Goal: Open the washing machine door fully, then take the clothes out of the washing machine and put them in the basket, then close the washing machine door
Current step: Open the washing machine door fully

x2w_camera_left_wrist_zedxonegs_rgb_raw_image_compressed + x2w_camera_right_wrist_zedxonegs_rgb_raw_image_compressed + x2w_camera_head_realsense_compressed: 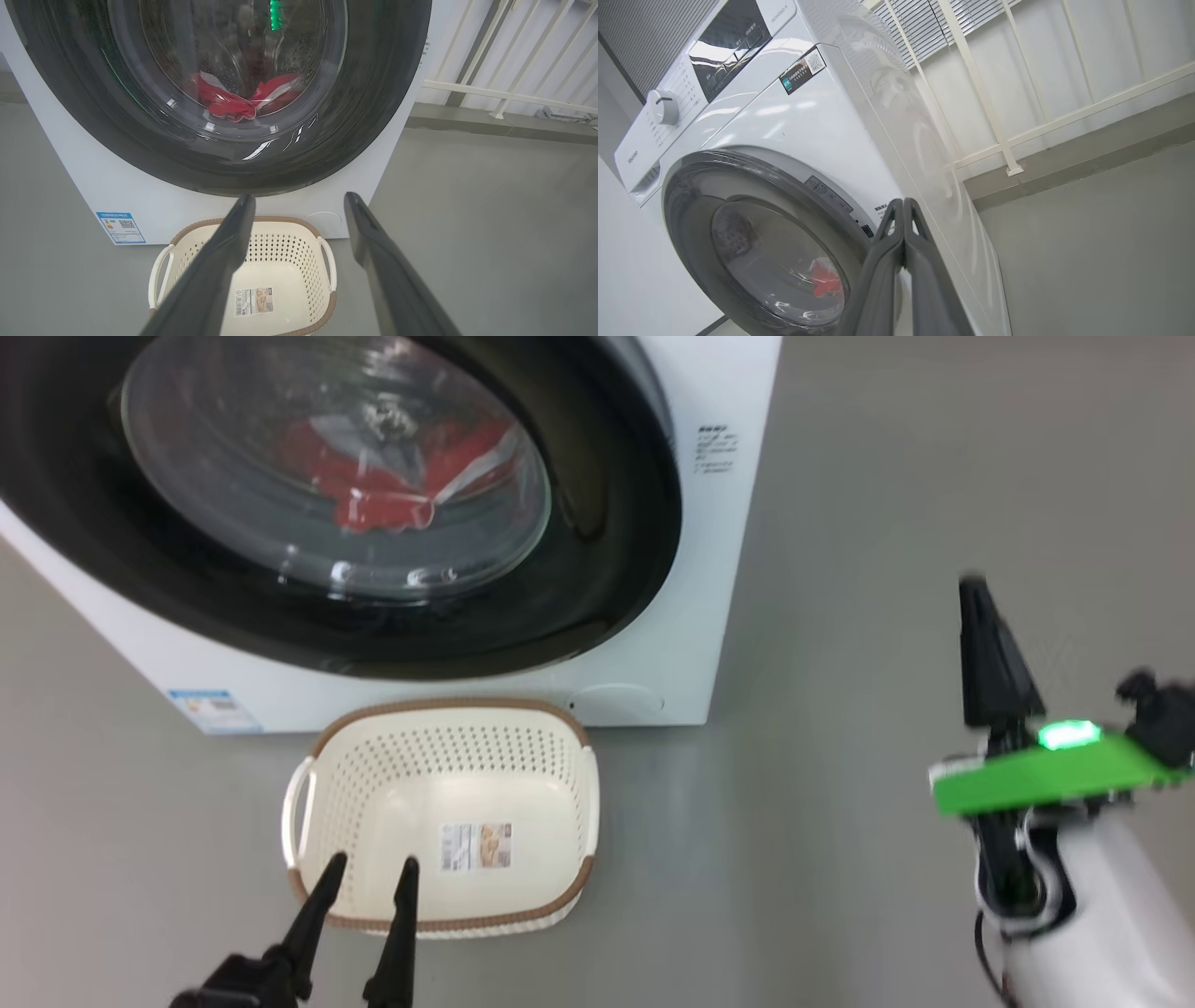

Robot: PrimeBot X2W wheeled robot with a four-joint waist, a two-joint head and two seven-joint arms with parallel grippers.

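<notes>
Head view is showing the washing machine door (308,569) lying forward-left of the empty, pinched-together right gripper (976,593), the left gripper (372,868) gaping wide near the basket (448,707).

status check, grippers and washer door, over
Copy: left gripper open, empty, by basket; right gripper shut, empty, right of washer; door shut, clothes inside; door path looks free.

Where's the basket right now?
Head view, left of centre: the basket sits on the floor before the washing machine, below its door, the left gripper over its near rim.
</notes>
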